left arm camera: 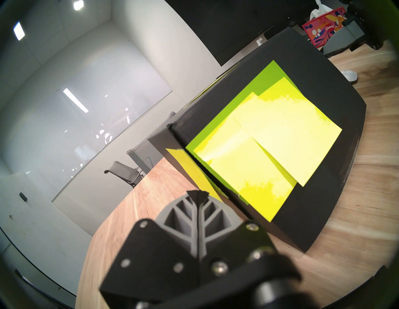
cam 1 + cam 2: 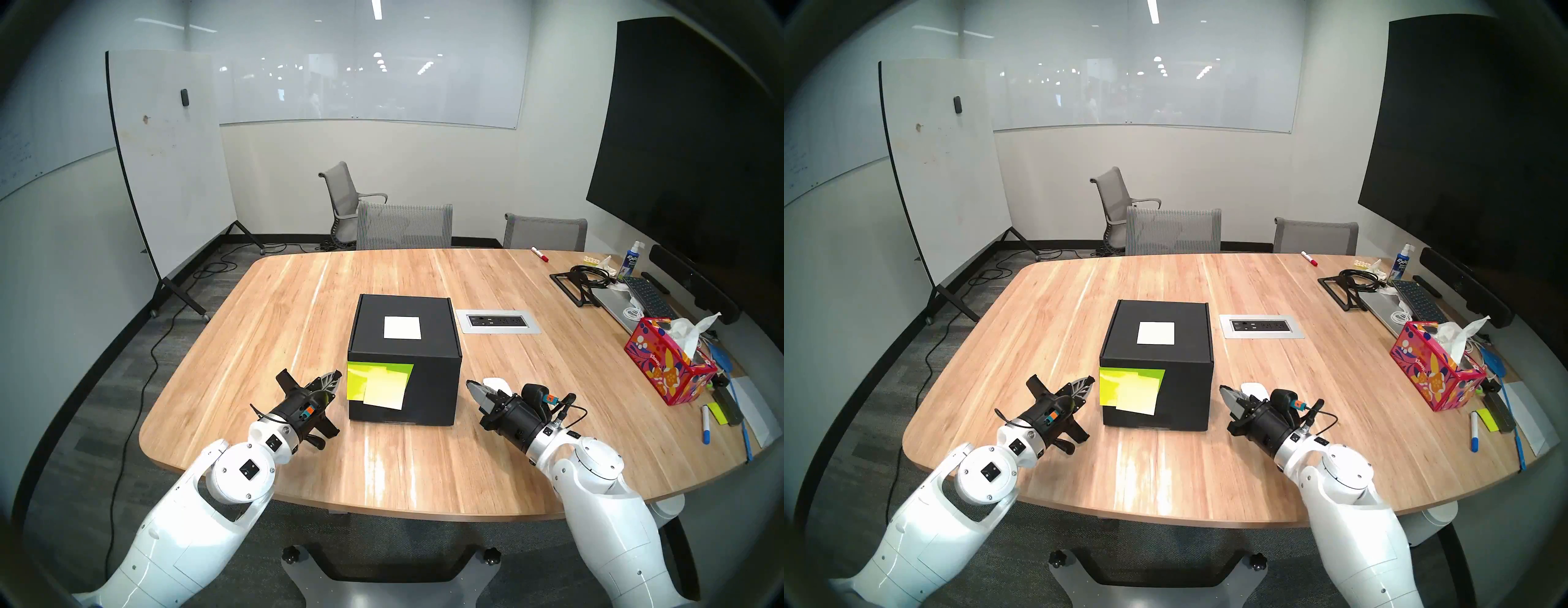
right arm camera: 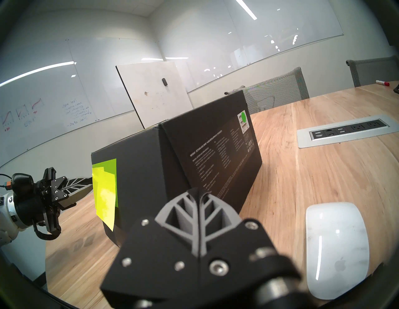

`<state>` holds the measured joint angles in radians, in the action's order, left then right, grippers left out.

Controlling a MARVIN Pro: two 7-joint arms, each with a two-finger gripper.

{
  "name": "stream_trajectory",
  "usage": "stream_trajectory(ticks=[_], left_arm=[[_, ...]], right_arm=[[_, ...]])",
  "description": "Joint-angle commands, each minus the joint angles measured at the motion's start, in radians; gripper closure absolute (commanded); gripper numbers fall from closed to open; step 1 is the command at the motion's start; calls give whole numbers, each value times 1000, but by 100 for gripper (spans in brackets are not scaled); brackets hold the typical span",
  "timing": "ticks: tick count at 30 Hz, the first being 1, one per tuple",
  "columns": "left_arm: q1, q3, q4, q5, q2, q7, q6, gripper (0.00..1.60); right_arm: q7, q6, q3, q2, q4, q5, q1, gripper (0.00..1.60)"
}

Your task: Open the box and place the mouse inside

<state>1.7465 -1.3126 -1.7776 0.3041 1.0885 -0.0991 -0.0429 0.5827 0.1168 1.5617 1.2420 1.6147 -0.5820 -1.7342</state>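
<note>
Toward the near edge of the wooden worktop [image 2: 297, 297], left of centre: left claw [image 2: 335, 379], grey ribbed fingers pressed together, holding nothing, hanging above the wood with its tip just beside the near-left corner of the box.

Centre of the worktop: the box [image 2: 428, 344], matte black cardboard, lid down. Blank white square label [image 2: 402, 327] on the lid. Overlapping yellow-green sticky notes [image 2: 377, 382] on the near face toward its left edge, no writing on them; in the left wrist view one note wraps round the corner. The right-hand side panel, seen from the right wrist, bears columns of small white print, too fine to read beyond a heading that seems to start "NVIDIA", and a small white sticker with a green dot and barcode at its far upper corner.

Beyond the box's right side: silver power-and-data outlet plate [image 2: 497, 321] set flush in the worktop.

Near edge, right of the box: right claw [image 2: 473, 387], fingers together, empty, pointing toward the box's near-right corner. The mouse [image 3: 336, 248], white, low, with a grey Apple logo, lies flat on the wood just beyond that claw, apart from the box.

Right edge of the worktop: red floral tissue box [image 2: 666, 365] marked "Kleenex"; farther back, a spray bottle [image 2: 631, 260] marked "Expo".
</note>
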Motion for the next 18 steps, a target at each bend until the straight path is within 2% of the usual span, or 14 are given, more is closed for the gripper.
stream_trajectory(ticks=[1,18], left_arm=[[-5,-1,-17,3,-1,2,-5,160],[-5,-1,-17,3,-1,2,-5,160]], right_arm=[[0,2,0,-2,15,1,11,160],[1,2,1,-1,15,2,11,160]])
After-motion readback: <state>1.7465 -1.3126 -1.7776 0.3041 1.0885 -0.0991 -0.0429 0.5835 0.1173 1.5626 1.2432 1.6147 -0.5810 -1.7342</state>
